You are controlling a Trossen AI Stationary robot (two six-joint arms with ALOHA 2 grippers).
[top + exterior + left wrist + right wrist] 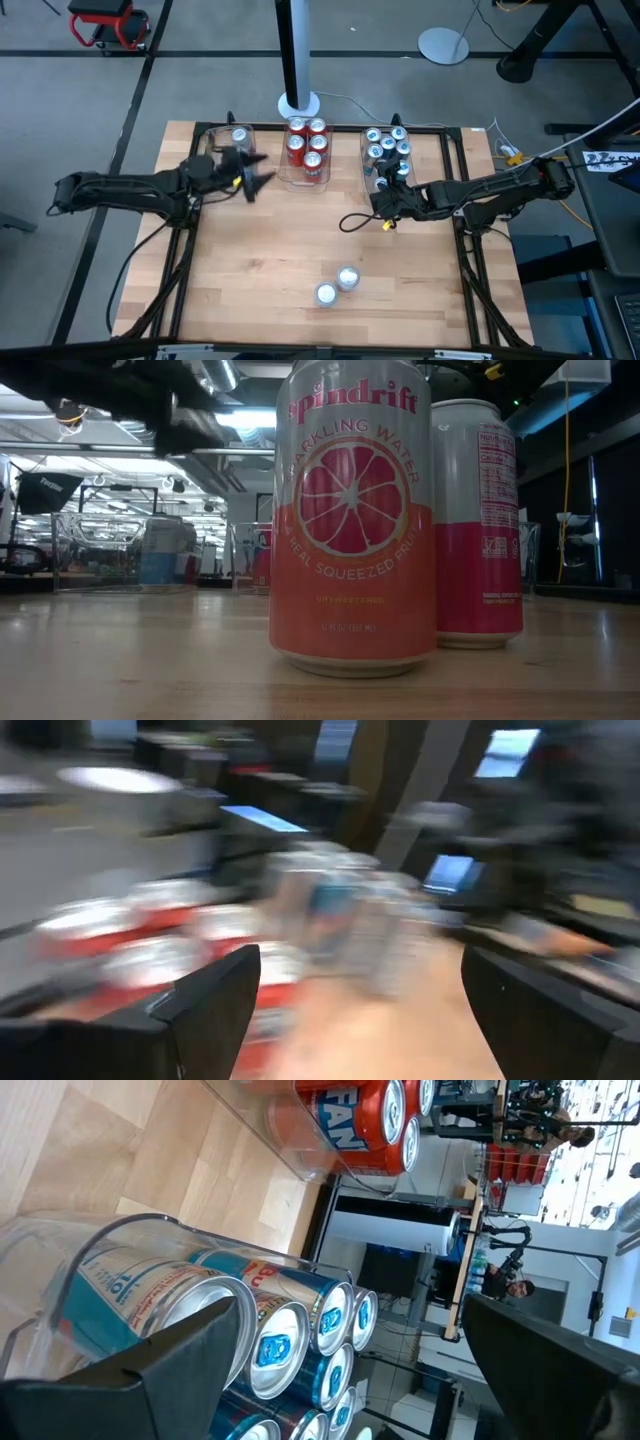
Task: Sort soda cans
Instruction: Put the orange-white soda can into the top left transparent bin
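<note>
Two loose cans [338, 286] stand upright near the front edge of the table [250, 270], touching or nearly so, silver tops up. Low view shows them pink-and-silver, one [352, 520] in front, the other [478, 525] just behind.

Back edge: three clear trays. Left tray [222, 140] holds two silver-topped cans [240, 137]. Middle tray [305, 180] holds red cans [306, 146]. Right tray [370, 160] holds blue cans [388, 148].

Left gripper [258, 172] sits just beside the left tray, over bare wood, fingers spread, nothing between them. Right gripper [382, 198] sits at the front end of the right tray, fingers spread and empty; its wrist view looks onto the blue can tops [270, 1350].

Both loose cans lie well apart from either gripper, toward the front of the table.

Handling, as a judgement: thin-walled metal, stiff if full, dentable if squeezed hard; smooth sides likely slippery. Weight unknown. Best hold looks like mid-body, fingers across the round sides, can kept upright. The close pairing leaves little room for a finger between them.
</note>
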